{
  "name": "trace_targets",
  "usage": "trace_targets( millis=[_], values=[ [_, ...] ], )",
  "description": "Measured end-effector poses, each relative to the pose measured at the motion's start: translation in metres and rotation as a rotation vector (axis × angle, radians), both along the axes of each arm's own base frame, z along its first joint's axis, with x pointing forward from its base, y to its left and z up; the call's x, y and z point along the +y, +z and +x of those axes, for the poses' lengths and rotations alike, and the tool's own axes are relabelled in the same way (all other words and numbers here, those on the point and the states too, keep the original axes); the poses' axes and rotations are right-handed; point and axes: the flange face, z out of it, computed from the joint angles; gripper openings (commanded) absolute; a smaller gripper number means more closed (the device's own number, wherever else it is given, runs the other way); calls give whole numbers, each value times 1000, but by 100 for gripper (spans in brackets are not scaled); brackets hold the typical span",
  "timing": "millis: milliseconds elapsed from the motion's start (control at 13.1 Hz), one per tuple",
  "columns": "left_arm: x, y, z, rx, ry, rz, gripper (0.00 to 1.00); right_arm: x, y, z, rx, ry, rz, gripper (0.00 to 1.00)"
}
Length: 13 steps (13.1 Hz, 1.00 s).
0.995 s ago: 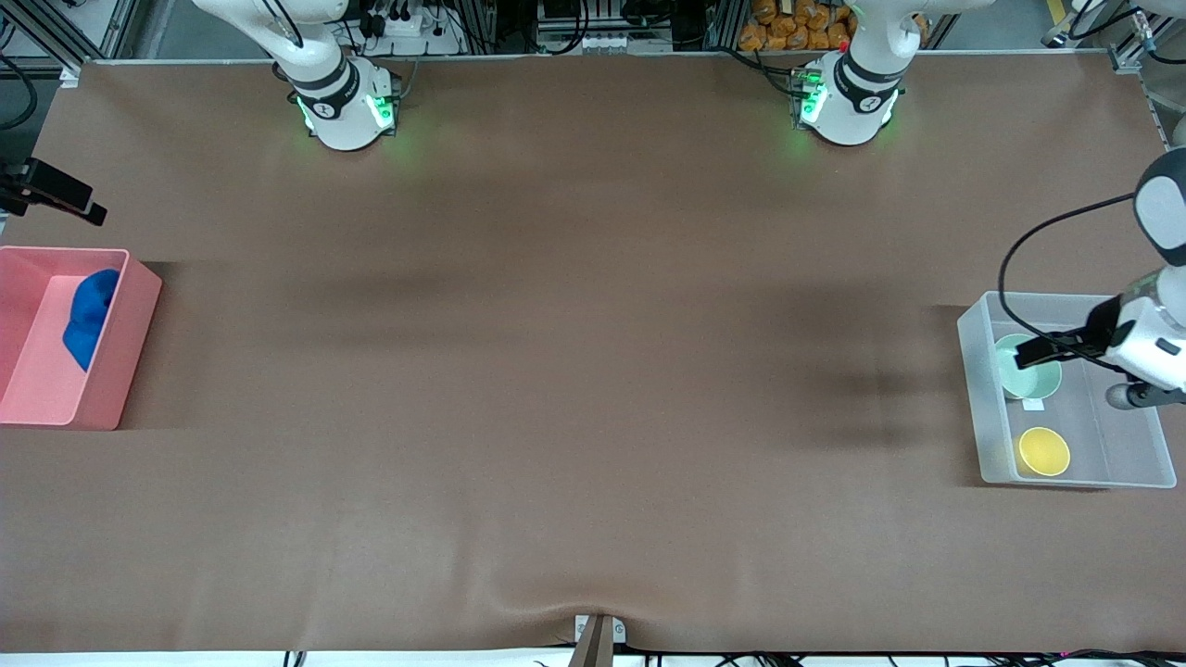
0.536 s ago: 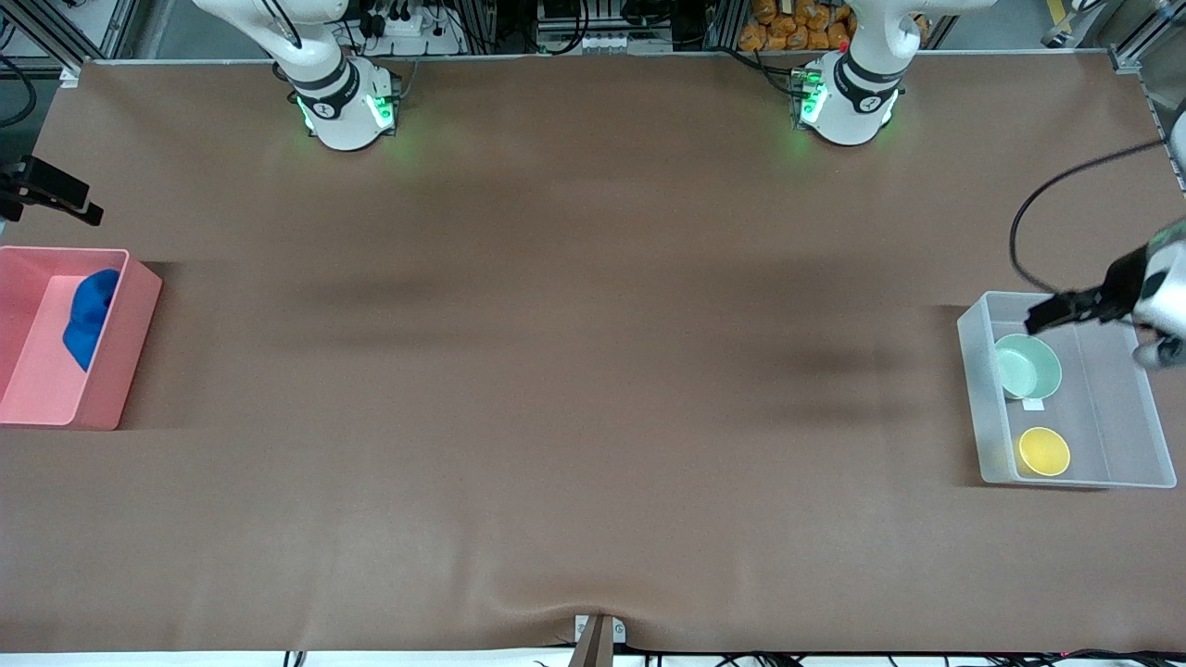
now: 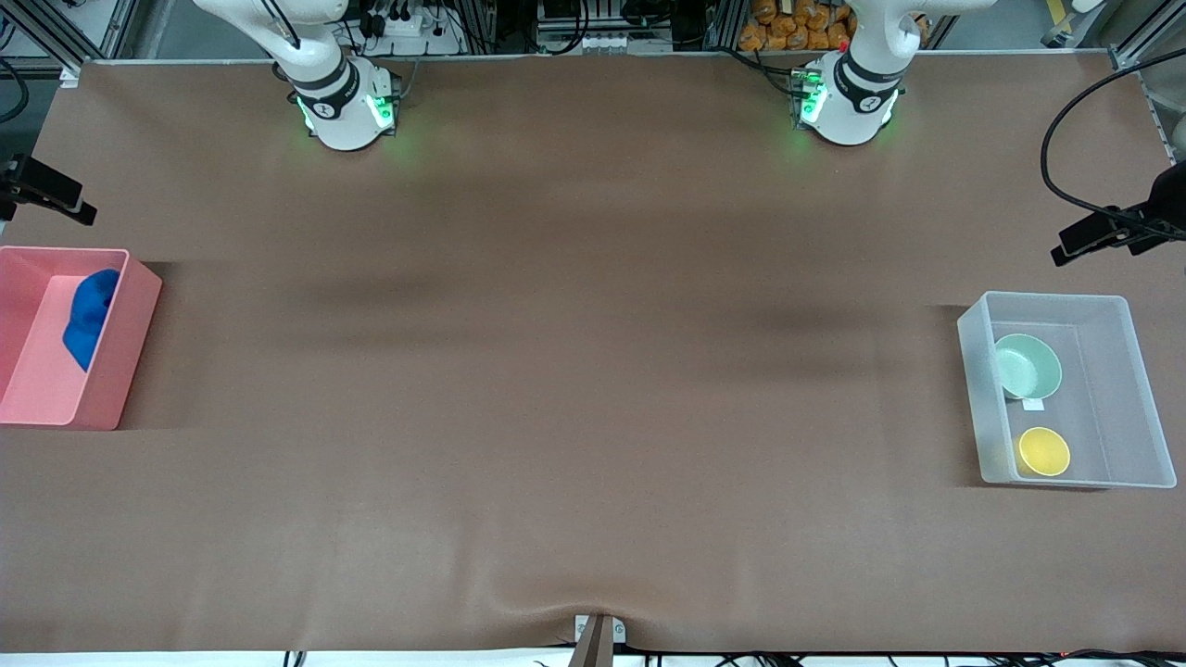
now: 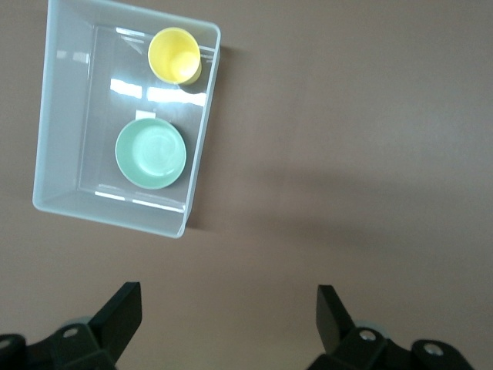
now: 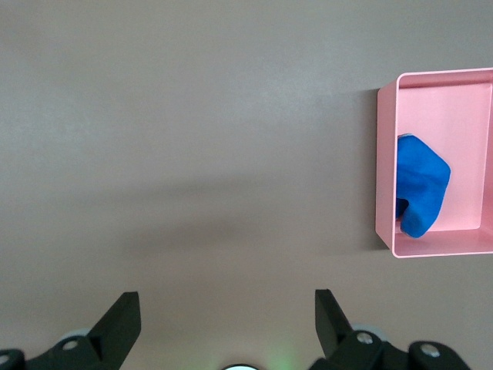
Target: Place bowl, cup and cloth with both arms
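Front view: bowl and cup are seen inside clear bin at left arm's end of worktop, cup nearer the camera, the two apart. Cloth lies bunched in pink bin at right arm's end. Left pincer is held high over bare worktop beside clear bin, fingers spread, nothing gripped. Right pincer is likewise spread and empty, over bare worktop w/ pink bin well apart. All 3 items appear binned, so task is judged approx. complete; next move prob. only calls for both arms to be parked clear of bins.
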Motion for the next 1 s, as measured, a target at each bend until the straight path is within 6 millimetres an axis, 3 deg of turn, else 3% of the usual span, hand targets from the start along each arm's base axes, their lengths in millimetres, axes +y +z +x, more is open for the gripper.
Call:
trace_targets(
  millis=[153,306,995],
  values=[
    [-7,9,20,-32,-10,13,100,0,6,0,-16,1,-2,100],
    [-19,19,28,-49,-31,18,100,2,15,1,-33,3,-5,100],
    [-29,24,28,-55,-44,-14,100,0,12,4,-31,5,-6,100]
  ],
)
